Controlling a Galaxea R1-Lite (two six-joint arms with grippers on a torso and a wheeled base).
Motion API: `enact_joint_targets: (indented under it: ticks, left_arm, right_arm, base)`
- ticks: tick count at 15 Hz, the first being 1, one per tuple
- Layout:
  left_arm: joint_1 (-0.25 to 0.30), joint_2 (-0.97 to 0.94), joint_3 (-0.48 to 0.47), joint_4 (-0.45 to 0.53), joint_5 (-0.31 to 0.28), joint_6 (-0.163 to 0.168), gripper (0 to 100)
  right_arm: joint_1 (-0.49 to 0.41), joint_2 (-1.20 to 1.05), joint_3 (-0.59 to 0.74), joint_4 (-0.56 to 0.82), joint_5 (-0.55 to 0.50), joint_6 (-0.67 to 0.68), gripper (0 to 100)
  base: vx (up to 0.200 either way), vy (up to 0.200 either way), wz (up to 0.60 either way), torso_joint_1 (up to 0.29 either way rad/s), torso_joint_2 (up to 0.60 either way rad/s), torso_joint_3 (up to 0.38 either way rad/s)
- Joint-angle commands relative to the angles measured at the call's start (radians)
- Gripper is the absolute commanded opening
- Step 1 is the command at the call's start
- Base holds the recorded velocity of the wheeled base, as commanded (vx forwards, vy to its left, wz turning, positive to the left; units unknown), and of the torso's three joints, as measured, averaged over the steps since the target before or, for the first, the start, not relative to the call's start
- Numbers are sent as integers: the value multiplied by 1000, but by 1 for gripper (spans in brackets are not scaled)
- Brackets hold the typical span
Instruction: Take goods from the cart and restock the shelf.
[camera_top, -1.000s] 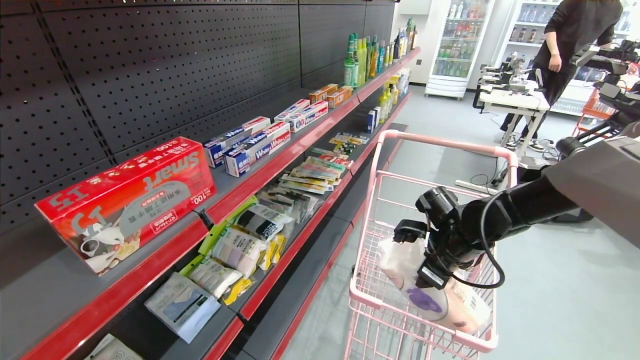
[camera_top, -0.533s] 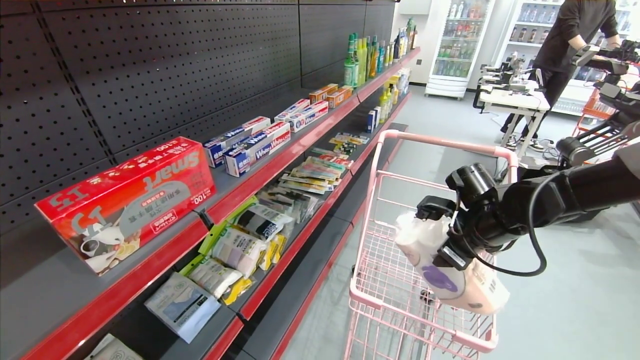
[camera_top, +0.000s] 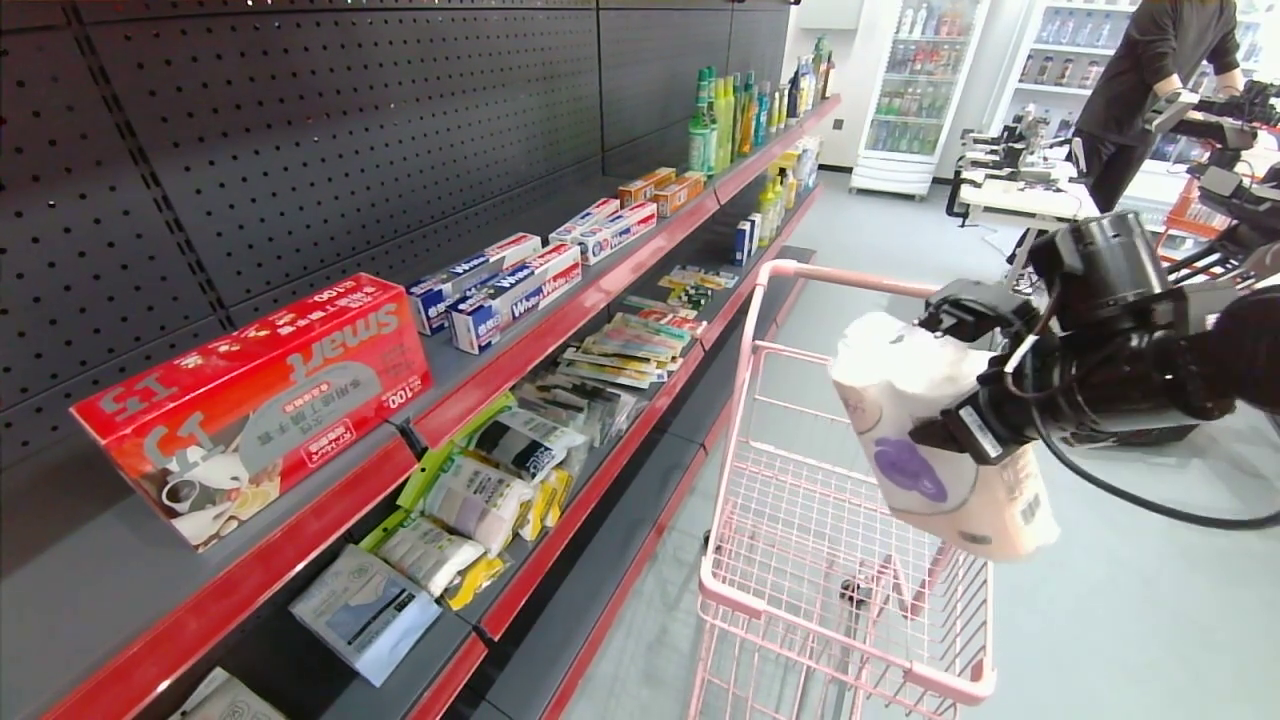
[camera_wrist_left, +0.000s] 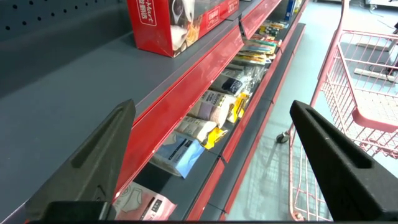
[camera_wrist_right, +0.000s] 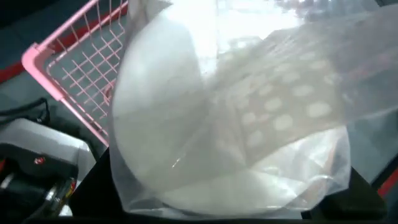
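1. Currently R gripper (camera_top: 945, 375) is clamping the roll pack (camera_top: 905, 470) near its top end, fingers closed partway onto the soft wrap. Pack is hanging tilted below the grip, above the cart (camera_top: 860, 281) toward its right side, and looks clear of the basket.
2. L gripper (camera_wrist_left: 211, 168) is sitting wide open, holding nothing, close in front of the shelf (camera_top: 560, 330).
3. Risk: grip is biting film + squashy paper, nothing rigid. A quick swing toward the shelf is prob. letting the pack slip or rotate in the jaws, then drop into the cart or onto the floor.
4. Risk: most of the pack is hanging under the grip. Going across too low, it's likely clipping the cart rim or handle.
5. Risk: R wrist cam is staring straight into the pack, so it's giving no sight of the target. Placement is leaning on head cam alone, so depth could be misjudged and the pack end up half off the edge.
6. Risk: red box (camera_top: 260, 400) is standing on the top tier near its front edge. A bulky pack coming in tight beside it could be shoving it off. Bare grey stretch (camera_top: 90, 590) next to it is looking like the safer slot imo.
7. Risk: L arm is parked by the shelf front, poss. in R arm's path, so arm-arm contact unless it's clearing out first.
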Motion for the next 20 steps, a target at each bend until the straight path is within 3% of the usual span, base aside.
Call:
enact_joint_targets:
  ticks: [1,3,6,7,13,20]
  left_arm:
    - [1,1,0,0,0,-1,100]
    - [0,1,0,0,0,-1,100]
    - [0,1,0,0,0,-1,100]
    - [1,1,0,0,0,-1,100]
    - [1,1,0,0,-1,-2,100]
    - [1,1,0,0,-1,-4,100]
  right_arm:
    - [-5,-171,17,-2,-14,64,0]
    - [-8,-251,39,-24,-81,106,0]
    - [-31,-331,163,-197,-103,118,0]
    - [-39,-386,261,-306,-127,101,0]
    - [-82,-564,422,-315,-143,20,0]
    - [-80,-564,422,-315,-135,-55,0]
  base:
    - [0,0,0,0,0,0]
    - [0,0,0,0,0,0]
    - [0,0,0,0,0,0]
    - [0,0,0,0,0,0]
    - [0,0,0,0,0,0]
    - [0,0,0,0,0,0]
